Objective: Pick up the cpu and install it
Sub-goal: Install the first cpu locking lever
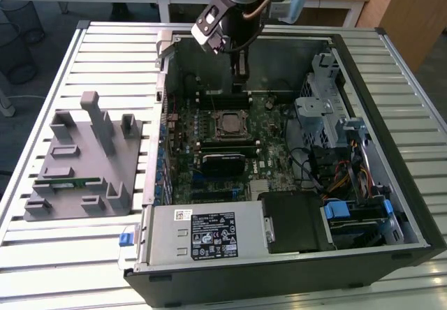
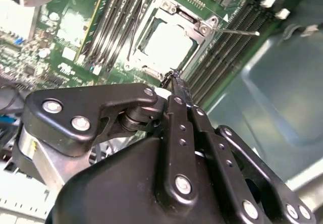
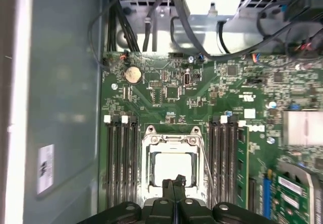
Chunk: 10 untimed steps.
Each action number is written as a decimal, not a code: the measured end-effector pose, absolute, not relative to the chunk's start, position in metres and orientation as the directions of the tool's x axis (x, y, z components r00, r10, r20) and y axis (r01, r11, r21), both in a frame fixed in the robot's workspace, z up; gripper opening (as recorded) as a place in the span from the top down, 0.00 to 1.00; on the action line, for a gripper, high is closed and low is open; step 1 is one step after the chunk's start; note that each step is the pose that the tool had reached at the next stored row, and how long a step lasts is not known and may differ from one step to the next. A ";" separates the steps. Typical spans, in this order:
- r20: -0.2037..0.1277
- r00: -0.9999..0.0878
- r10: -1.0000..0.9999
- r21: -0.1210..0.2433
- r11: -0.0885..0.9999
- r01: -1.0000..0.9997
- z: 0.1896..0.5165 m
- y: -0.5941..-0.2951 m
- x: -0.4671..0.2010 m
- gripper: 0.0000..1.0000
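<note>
step: install, seemingly placed | cpu (image 3: 169, 164) lies in socket (image 3: 150, 139), mid-board inside case (image 1: 279, 282) | claw (image 3: 174, 182) pinched together, empty, just above socket | lever (image 2: 237, 31) seems unlatched; locking would call for care

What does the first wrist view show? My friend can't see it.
The black pincer, tips pressed together, hangs over a metal-framed socket on a green motherboard, where a pale square that looks like the cpu lies. Dark memory slots run along both sides, and black cables lie beyond the board.
</note>
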State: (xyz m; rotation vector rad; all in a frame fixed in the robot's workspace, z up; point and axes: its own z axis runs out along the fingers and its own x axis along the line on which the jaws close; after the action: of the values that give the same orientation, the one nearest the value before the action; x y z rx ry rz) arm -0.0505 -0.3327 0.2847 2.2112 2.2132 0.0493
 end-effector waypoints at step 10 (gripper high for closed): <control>0.010 -0.054 0.998 0.033 0.054 0.998 0.313 -0.333 -0.051 0.89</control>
State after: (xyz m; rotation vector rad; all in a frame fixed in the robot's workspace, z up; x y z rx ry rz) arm -0.0507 -0.3327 0.3128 2.1500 2.2694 0.0483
